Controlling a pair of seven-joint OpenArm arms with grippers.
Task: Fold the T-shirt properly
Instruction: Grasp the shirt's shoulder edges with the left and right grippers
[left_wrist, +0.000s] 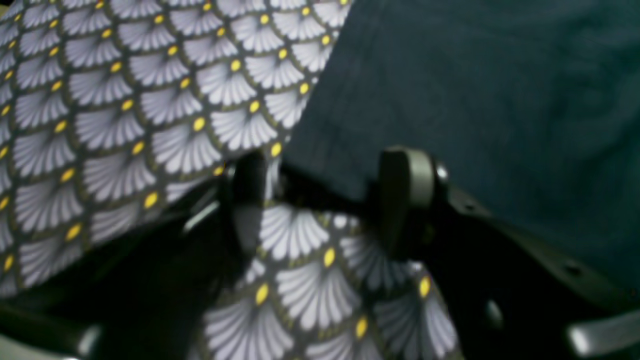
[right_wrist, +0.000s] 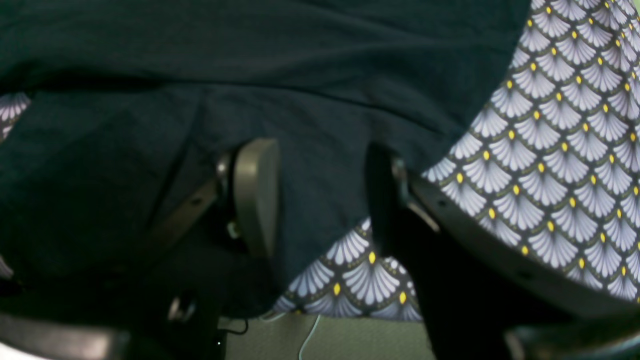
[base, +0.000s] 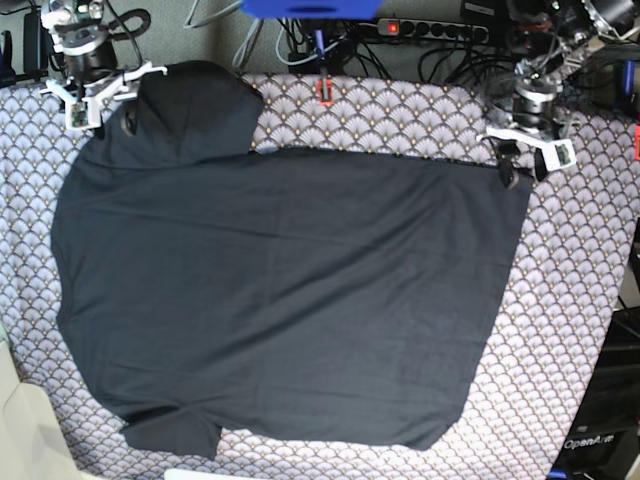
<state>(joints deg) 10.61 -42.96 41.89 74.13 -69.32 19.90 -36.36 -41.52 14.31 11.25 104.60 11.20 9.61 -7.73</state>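
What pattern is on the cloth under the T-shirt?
Grey-lilac fan scallops with yellow dots on the tablecloth, clearest in the left wrist view; T-shirt is plain dark.

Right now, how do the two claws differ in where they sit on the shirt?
The left claw straddles a flat corner of the T-shirt; the right claw straddles bunched, creased cloth. Tablecloth shows widely around the left claw; shirt fills most of the right claw's view. Both stand open.

Table cover: purple-grey fan-patterned tablecloth (base: 580, 300) with yellow dots.
Behind table: tangled cables (base: 440, 50), a power strip (base: 435, 30).
Floor: grey-green.
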